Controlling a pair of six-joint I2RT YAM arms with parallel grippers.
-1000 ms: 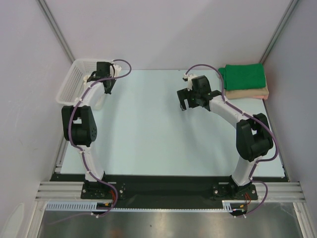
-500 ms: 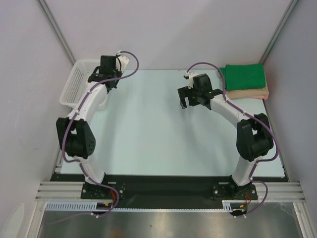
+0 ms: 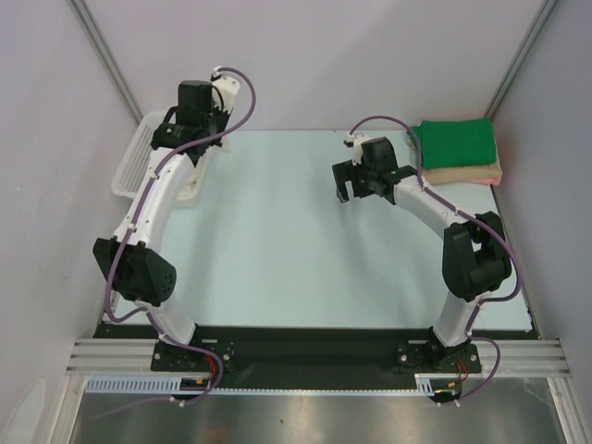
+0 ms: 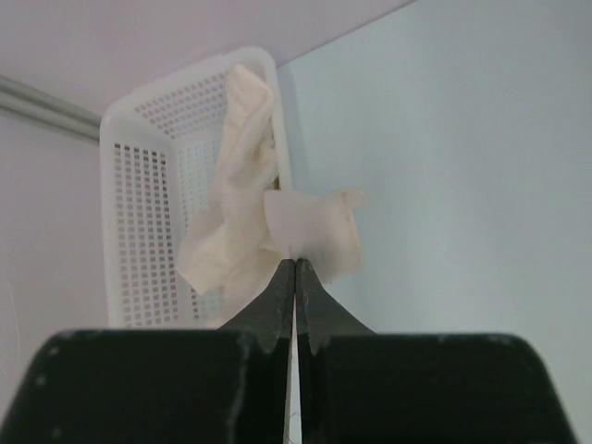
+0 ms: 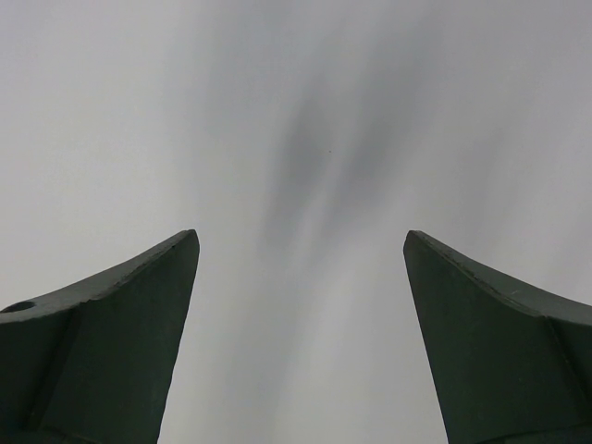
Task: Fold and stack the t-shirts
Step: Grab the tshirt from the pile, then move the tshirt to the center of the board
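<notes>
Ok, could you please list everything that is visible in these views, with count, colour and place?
cream-white t-shirt: one, cream-white, unfolded, partly in the basket, draped over its rim
green t-shirt: one, bright green, folded, on top of the peach-tan one, far right corner
peach-tan t-shirt: one, peach-tan, folded, under the green one
basket: one, white plastic lattice, far left corner
table: one, pale blue-green
left gripper: one, black, shut on the cream-white t-shirt, by the basket
right gripper: one, black, open, empty, over bare table near the stack

Pale table [image 3: 277, 259], white basket [image 3: 134, 166] far-left, peach t-shirt [image 3: 462, 174] far-right
</notes>
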